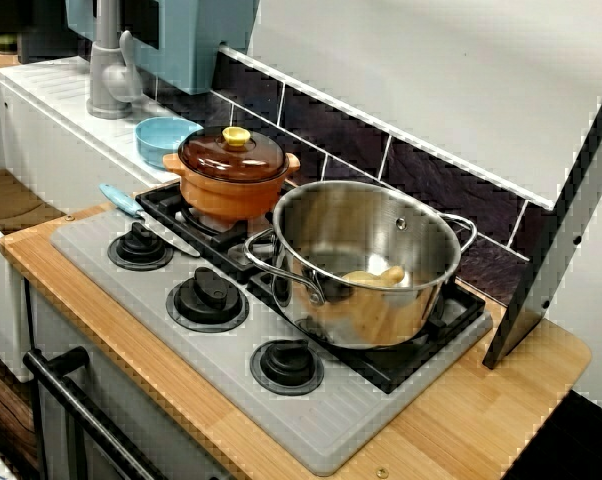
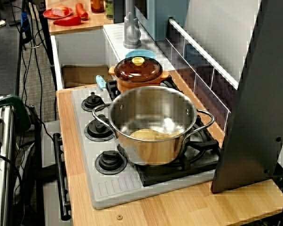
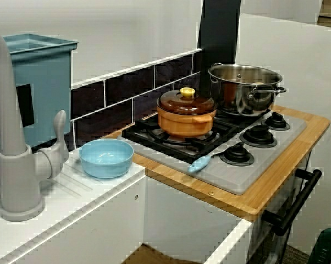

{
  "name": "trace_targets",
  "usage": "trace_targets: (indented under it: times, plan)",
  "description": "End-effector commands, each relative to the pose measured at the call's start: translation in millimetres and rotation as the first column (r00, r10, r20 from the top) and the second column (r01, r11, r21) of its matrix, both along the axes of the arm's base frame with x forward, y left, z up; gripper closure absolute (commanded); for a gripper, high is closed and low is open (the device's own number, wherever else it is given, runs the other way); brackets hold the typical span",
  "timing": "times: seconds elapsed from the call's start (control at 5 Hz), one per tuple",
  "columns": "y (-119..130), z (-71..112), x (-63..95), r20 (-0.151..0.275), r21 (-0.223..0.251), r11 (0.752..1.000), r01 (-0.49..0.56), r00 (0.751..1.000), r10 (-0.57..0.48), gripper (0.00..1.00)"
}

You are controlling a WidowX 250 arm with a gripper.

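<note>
The gripper shows only in part, at the top left corner of the view from the stove's front. In the view from the stove's front, a steel pot [image 1: 381,318] stands on the right burner grate, with a pale yellow item [image 1: 374,278] lying in its bottom. Behind it to the left sits an orange pot [image 1: 231,195] under a brown lid with a yellow knob [image 1: 237,135]. The view from the stove's right end shows the steel pot [image 2: 151,149] nearest and the orange pot [image 2: 138,75] behind it. From the sink side, the orange pot [image 3: 186,118] is in front of the steel pot [image 3: 237,94].
A light blue bowl [image 1: 164,138] rests on the white counter by the grey faucet [image 1: 109,70]. A blue-handled utensil [image 1: 121,200] lies at the stove's left edge. Three black knobs [image 1: 208,297] line the front. A dark slanted post [image 1: 556,230] rises at the right.
</note>
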State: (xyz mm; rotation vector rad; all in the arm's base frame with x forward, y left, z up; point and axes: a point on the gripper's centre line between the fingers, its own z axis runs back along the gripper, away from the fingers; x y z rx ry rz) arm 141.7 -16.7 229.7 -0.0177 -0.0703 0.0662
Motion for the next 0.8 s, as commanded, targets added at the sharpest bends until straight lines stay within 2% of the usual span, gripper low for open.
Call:
trace_targets:
  times: [0.0,0.2,0.4,0.6]
  plan:
    - [11.3,-6.3,55.6,0.039,0.041,0.997,-0.059,0.998,0.057,0.0]
    - [22.2,-20.5,85.9,0.046,0.078,0.993,-0.086,0.995,0.083,0.0]
    - [30.2,-30.1,107.6,0.061,0.102,0.991,-0.083,0.995,0.077,0.0]
    - [34.1,-36.4,121.9,0.066,0.114,0.991,-0.077,0.995,0.07,0.0]
